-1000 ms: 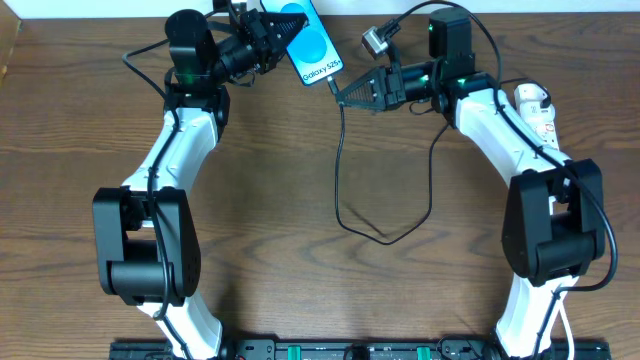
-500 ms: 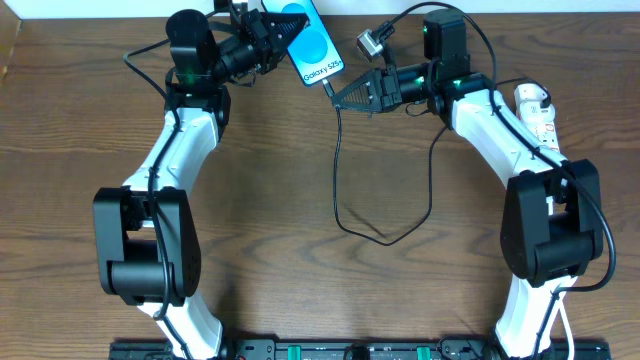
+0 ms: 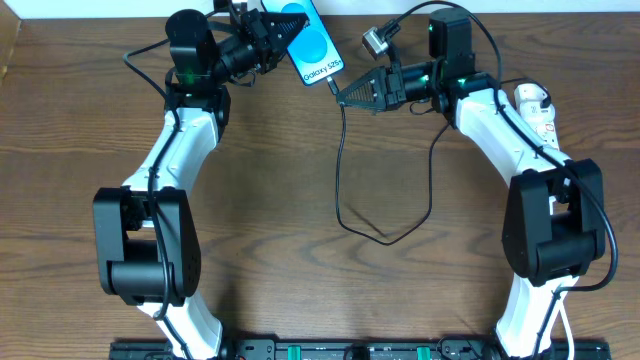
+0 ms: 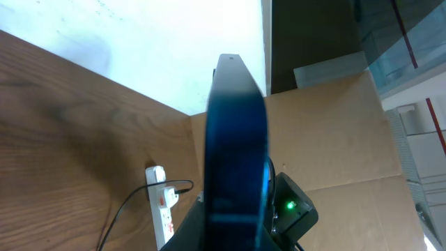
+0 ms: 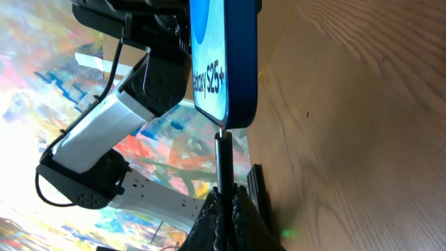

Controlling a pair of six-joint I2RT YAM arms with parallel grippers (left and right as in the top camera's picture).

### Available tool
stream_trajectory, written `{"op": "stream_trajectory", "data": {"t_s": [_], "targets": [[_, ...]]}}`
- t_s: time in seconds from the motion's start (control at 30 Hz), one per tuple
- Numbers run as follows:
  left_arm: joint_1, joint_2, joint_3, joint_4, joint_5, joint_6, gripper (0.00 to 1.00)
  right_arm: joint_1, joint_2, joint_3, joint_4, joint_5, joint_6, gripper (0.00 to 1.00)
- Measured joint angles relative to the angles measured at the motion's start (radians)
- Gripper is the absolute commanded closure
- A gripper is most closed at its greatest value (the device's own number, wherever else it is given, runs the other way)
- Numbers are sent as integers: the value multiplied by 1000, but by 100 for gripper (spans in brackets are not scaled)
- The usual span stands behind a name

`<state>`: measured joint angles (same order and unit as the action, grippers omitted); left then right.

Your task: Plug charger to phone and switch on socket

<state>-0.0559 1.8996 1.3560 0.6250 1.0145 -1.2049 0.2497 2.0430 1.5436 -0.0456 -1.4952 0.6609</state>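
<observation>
The phone [image 3: 312,44], blue screen reading "Galaxy S25+", is held up at the table's back edge in my left gripper [image 3: 272,32], which is shut on its top end. It shows edge-on in the left wrist view [image 4: 235,153] and from below in the right wrist view [image 5: 212,63]. My right gripper [image 3: 343,96] is shut on the charger's plug tip [image 5: 223,164], which meets the phone's lower edge. The black cable [image 3: 340,170] loops down over the table and back up. The white socket [image 3: 538,112] lies at the right behind my right arm; it also shows in the left wrist view [image 4: 162,209].
A cardboard wall [image 4: 327,132] stands past the table's right edge. The wood table's left edge [image 3: 8,60] is far from both arms.
My right gripper with the plug tip shifted slightly left toward the phone, then back right a little. The left arm and phone stayed still.
</observation>
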Motion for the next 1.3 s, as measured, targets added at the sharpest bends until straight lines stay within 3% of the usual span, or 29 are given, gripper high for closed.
{"op": "stream_trajectory", "data": {"t_s": [0.9,1.3], "targets": [[-26,0,0,-1,8,28,93,0,0,0,-2,-6,-1,99],[-6,0,0,-2,7,32,93,0,0,0,-142,-39,-117,99]]}}
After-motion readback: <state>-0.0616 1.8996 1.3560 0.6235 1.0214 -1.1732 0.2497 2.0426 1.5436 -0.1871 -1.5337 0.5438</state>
